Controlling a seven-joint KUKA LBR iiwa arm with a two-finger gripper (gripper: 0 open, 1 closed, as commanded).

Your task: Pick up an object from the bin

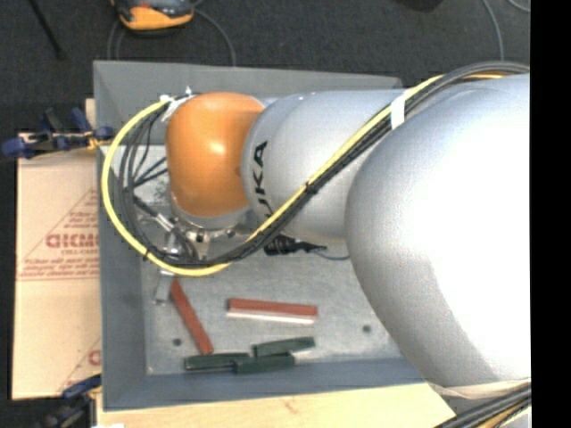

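under the orange wrist cover [210, 154], low on the left side of the grey metal bin [123, 346], sits the gripper [176, 259]. its jaws are tucked beneath the wrist body and the looped yellow and black cables [116, 163], so you cannot tell whether they stand apart or together. nothing shows between them.

nearest to it, just below in the view, lies a slim brick-red stick [192, 317]. it lies flat on the bin floor, slanting down and to the right, with its upper end close under the gripper. to the right of the stick, and apart from it, a flat brick-red bar with a whitish lower edge [272, 309] lies almost level. closer to the front wall, three dark green flat strips [241, 358] lie close together. the big silver arm [428, 221] covers the right half of the bin.

you look to be at the approach step, with no grasp made yet, and the red stick is the likeliest target. for the next move, centre the gripper over the stick's upper half and turn the wrist so the jaws close across its narrow width. then go right down to the floor, since the stick lies flat. mind the left wall, which is near.
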